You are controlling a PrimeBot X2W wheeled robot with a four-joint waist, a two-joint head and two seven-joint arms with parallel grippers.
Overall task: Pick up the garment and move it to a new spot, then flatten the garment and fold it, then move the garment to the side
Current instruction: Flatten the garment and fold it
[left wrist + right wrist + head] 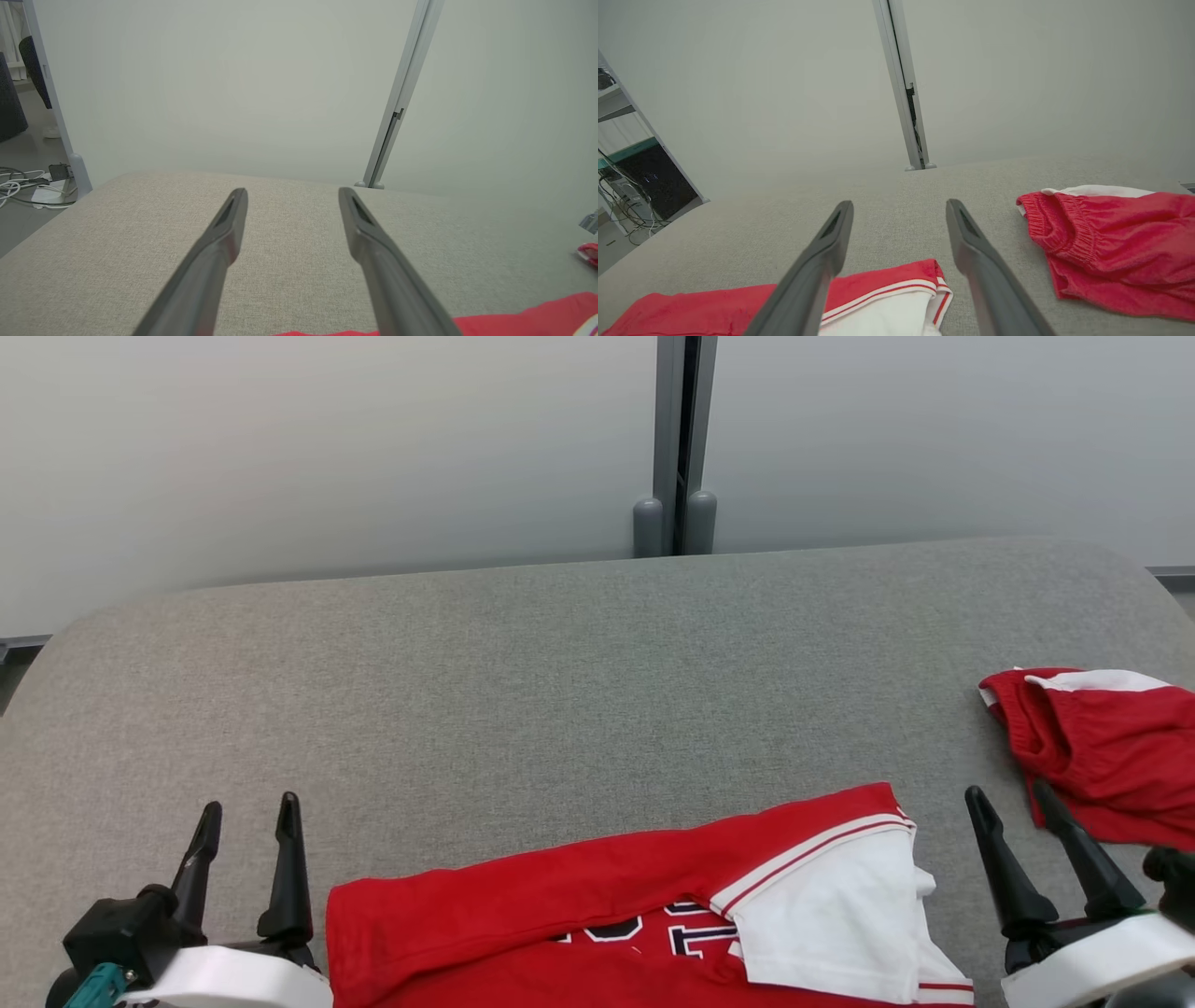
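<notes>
A grey fabric-covered bench (579, 653) stands before pale wall panels (327, 448), which are divided by a grey upright post (674, 448). A red garment (560, 905) lies along the near edge of the bench, around its middle, with a white sleeve (831, 905) edged in red stripes and dark lettering partly showing. The left hand (250, 803) hovers just to the left of the garment, with its two dark fingers spread apart and nothing between them. The right hand (1008, 790) hovers just to the right of the garment, with its fingers likewise apart and holding nothing. Beyond the right hand, near the bench's right edge, lies a second red garment (1111, 756) with a gathered elastic band and white trim, crumpled and apart from the first.
</notes>
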